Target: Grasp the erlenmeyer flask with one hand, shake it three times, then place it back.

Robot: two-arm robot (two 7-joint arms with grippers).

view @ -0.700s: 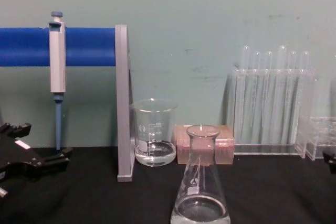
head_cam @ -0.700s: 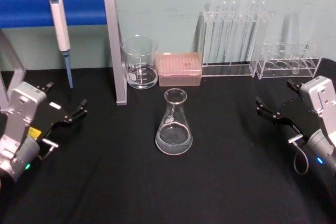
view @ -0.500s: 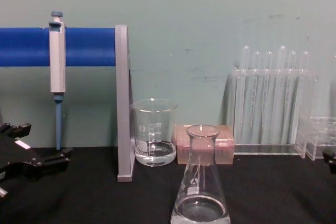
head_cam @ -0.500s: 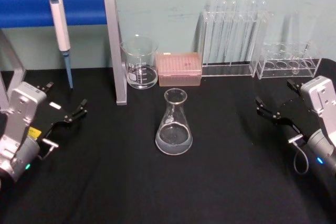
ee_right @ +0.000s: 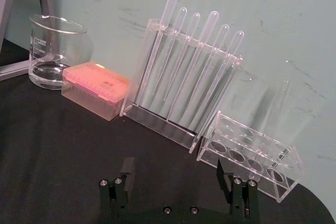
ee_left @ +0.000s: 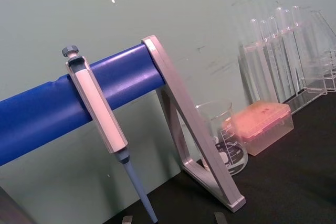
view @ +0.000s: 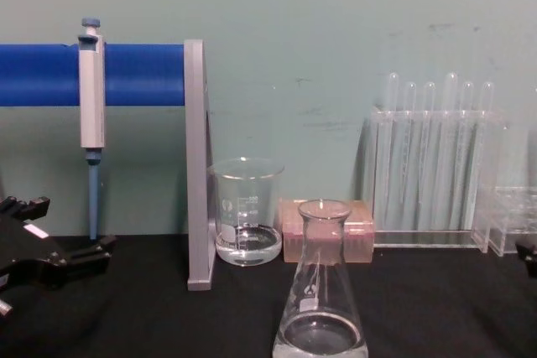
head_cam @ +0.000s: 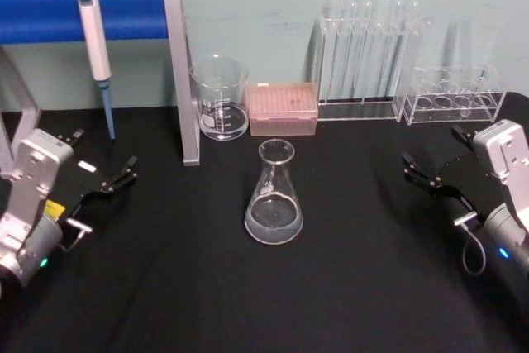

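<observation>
Flask check: erlenmeyer flask (head_cam: 274, 200) stands upright on the black worktop (head_cam: 347, 287), btwn the two pincers and well apart from both, w/ a bit of clear liquid in the bottom. Off to its left the left pincer (head_cam: 103, 149) has its jaws spread wide, nothing in them. Same deal for the right pincer (head_cam: 431, 146) on the other side: wide open, empty, angled in toward the middle. Just beyond the left pincer's tips a pipette (head_cam: 95, 39) hangs on a blue bar (head_cam: 132, 11) w/ a grey frame. Behind the flask, toward the wall: a glass beaker (head_cam: 220, 98) w/ some liquid and, just beside it, a pink tip box (head_cam: 283, 108). Ahead of the right pincer are a test tube rack (ee_right: 181, 82) and a smaller clear rack (ee_right: 249, 153).
</observation>
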